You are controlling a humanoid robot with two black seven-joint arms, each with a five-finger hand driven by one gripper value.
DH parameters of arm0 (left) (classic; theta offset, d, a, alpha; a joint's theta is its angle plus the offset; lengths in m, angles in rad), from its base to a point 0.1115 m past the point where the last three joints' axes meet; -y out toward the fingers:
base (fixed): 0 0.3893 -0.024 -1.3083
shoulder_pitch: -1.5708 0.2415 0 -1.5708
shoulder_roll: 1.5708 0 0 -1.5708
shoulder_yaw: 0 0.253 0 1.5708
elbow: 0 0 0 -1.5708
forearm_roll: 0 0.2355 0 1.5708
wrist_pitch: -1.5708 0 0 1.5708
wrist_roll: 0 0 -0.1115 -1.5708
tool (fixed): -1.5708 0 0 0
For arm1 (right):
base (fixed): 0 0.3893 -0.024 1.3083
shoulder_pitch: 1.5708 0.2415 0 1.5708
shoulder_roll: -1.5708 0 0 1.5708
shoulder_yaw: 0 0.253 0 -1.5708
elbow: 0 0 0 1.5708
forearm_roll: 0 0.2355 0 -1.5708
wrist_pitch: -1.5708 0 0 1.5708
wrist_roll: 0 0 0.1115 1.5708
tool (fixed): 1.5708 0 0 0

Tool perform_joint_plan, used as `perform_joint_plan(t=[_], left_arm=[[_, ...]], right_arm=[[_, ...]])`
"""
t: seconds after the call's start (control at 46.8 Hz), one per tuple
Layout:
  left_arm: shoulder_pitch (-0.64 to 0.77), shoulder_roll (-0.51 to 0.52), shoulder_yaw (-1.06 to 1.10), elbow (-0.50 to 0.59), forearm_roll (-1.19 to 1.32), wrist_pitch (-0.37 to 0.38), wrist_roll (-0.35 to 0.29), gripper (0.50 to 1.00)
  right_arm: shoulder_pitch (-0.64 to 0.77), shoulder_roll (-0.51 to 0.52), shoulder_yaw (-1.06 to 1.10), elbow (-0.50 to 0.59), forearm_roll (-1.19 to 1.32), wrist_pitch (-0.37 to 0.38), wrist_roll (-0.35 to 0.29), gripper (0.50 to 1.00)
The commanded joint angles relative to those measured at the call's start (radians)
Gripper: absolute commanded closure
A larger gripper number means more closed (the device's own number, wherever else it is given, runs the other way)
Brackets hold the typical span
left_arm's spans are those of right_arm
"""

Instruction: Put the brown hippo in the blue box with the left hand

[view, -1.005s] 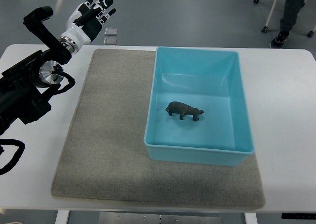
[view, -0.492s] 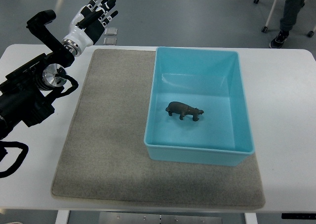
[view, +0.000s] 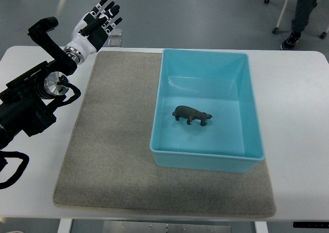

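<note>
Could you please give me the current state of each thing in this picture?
Hippo: standing upright on the box floor, untouched.
Box: open-topped, on the mat, holding only the hippo.
Left hand: fingers spread, empty, raised past the table's far left corner.
Mat: flat on the table, box on its right part.
Table: white, carrying the mat.

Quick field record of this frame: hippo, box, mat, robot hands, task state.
hippo: brown hippo standing on the box floor, near the middle
box: blue box on the right part of the mat
mat: grey mat on the white table
left robot hand: left robot hand open, empty, raised past the table's far left corner
right robot hand: not in view
task state: hippo in box
</note>
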Motion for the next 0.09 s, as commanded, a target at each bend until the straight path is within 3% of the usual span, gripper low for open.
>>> perform_joint_plan(t=[0.0, 0.064], left_arm=[[0.000, 0.000, 0.000, 0.000, -0.004, 0.000, 0.000, 0.504], [0.003, 0.000, 0.000, 0.000, -0.004, 0.000, 0.000, 0.504]], right_arm=[[0.001, 0.000, 0.003, 0.005, 0.001, 0.005, 0.000, 0.564], [0.001, 0.000, 0.003, 0.017, -0.005, 0.015, 0.000, 0.564]])
